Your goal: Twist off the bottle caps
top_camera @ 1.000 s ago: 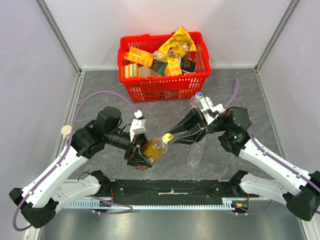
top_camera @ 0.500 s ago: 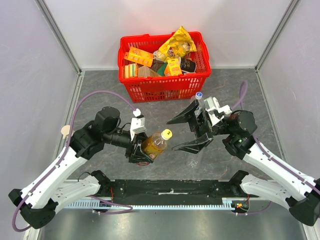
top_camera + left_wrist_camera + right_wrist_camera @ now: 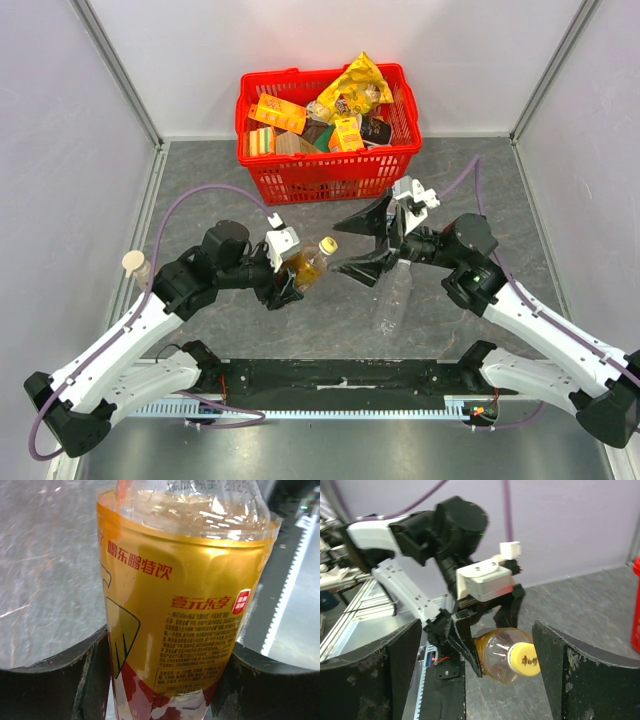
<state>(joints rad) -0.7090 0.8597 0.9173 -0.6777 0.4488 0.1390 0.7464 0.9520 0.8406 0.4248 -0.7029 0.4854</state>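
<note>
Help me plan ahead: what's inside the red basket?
The red basket holds a yellow snack bag, orange packets and other piled packages; whatever lies beneath them is covered.

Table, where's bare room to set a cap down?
Bare grey table lies between the red basket and the left wall, and along the near strip before the black rail. The middle is crowded: left tool, right tool, yellow-capped bottle, clear bottle.

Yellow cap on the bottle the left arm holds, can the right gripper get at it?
Probably yes. The right gripper is open and faces the yellow cap with nothing between them; the left gripper grips the bottle by its body, leaving the cap bare.
</note>
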